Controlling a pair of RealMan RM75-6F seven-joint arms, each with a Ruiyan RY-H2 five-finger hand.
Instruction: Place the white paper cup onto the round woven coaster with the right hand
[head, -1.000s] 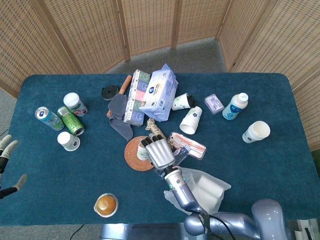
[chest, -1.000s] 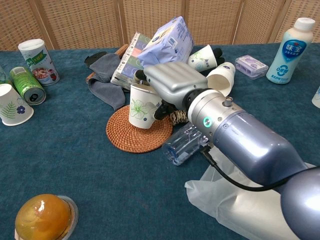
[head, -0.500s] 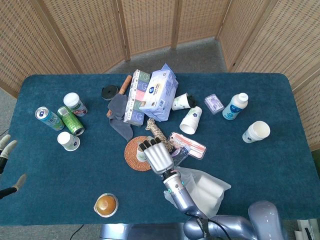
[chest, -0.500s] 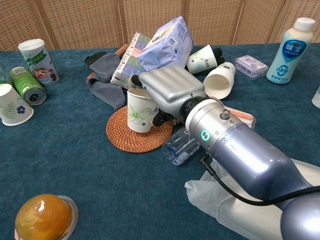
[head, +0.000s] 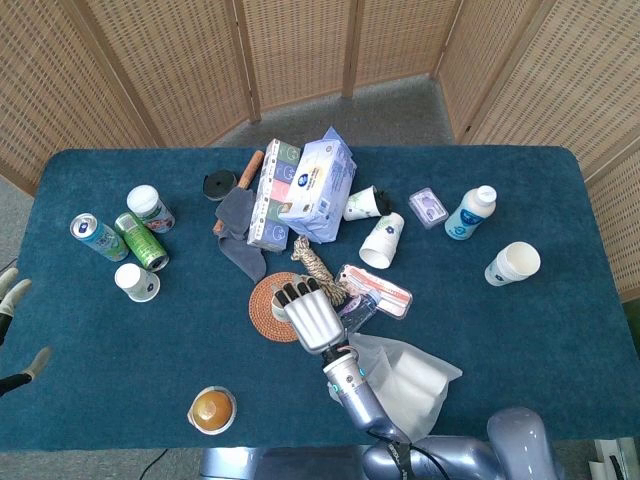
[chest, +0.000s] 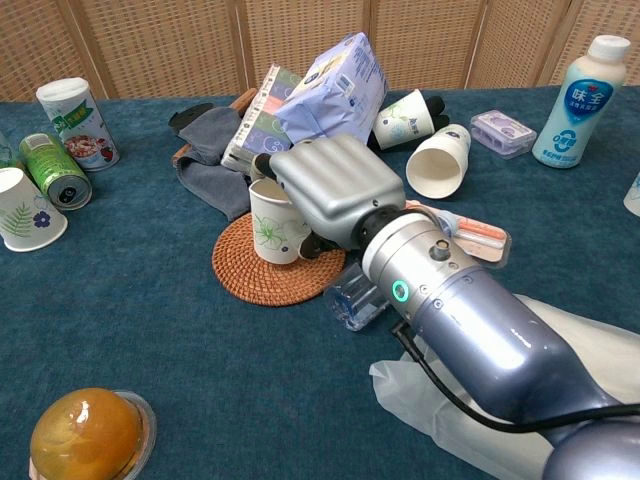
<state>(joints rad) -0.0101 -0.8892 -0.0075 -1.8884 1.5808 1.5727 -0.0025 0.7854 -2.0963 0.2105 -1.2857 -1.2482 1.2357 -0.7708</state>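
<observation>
Wicker screens behind a blue-covered bench (head: 480, 330). Round woven coaster (chest: 255, 280) sits near bench centre, just in front of the tissue packs (chest: 325, 85). White paper cup (chest: 272, 222) w/ green leaf print stands upright on the coaster, right hand (chest: 335, 190) wrapped around it from the right side, fingers curled on the cup wall. Crushed clear bottle (chest: 358, 292) lies just right of coaster, under the forearm. Left hand (head: 12, 300) at bench's left edge, off the coaster side; it's spread open.
</observation>
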